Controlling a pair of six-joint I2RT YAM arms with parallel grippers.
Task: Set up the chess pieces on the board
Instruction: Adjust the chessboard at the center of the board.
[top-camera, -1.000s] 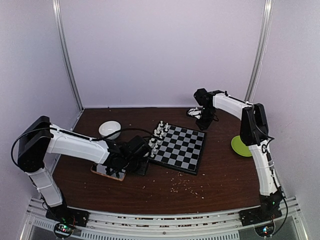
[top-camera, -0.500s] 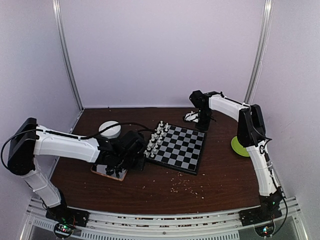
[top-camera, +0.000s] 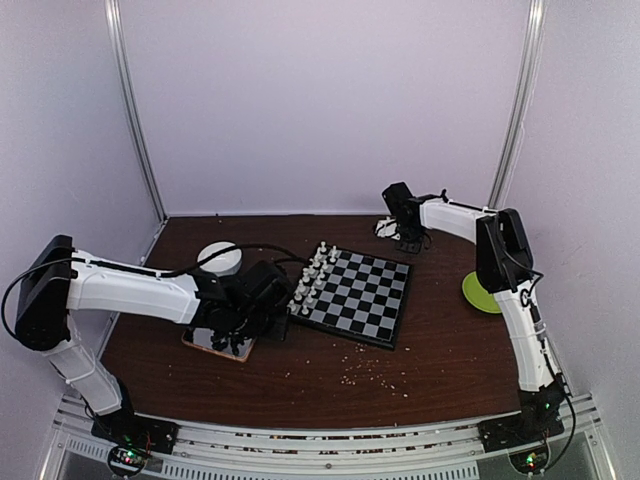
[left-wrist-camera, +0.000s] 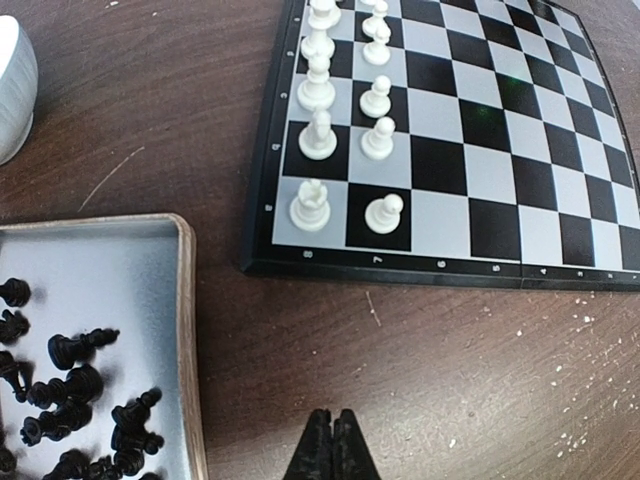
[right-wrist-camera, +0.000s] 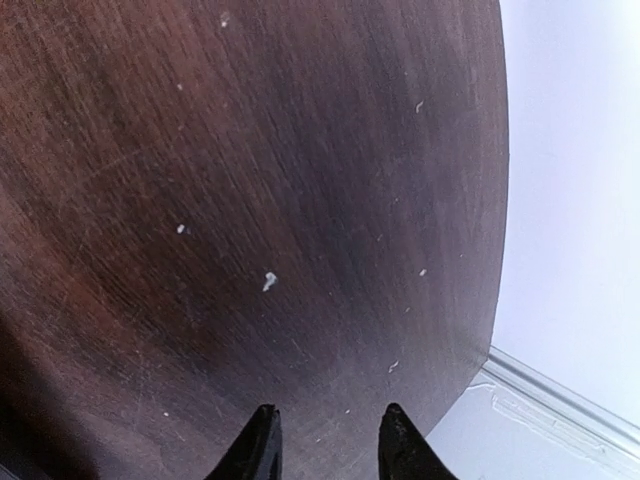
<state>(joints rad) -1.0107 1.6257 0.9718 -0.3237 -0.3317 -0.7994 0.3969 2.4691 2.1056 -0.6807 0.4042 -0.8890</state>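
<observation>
- On the brown table (top-camera: 440, 340), a checked board (top-camera: 365, 300) lies near the middle, turned a little askew.
- Along the board's left edge, the white chess pieces (left-wrist-camera: 345, 150) stand upright in two rows, one to a square.
- Off the board, the black chess pieces (left-wrist-camera: 75, 385) lie jumbled in a metal tray (left-wrist-camera: 186, 300) just beside the board's near left corner.
- Between tray and board, the left gripper (left-wrist-camera: 333, 445) hangs over bare wood, its fingers pressed together with nothing between them.
- Beyond the board's far right corner, the right gripper (right-wrist-camera: 325, 440) is over bare wood near the table's far edge; its fingers stand apart and hold nothing.
- Behind the tray sits a white bowl (top-camera: 220, 258), near the board's left side.
- At the right, a green plate (top-camera: 482, 293) lies well apart from the board.
- Pale specks (top-camera: 375, 375) are scattered on the wood in front of the board.
</observation>
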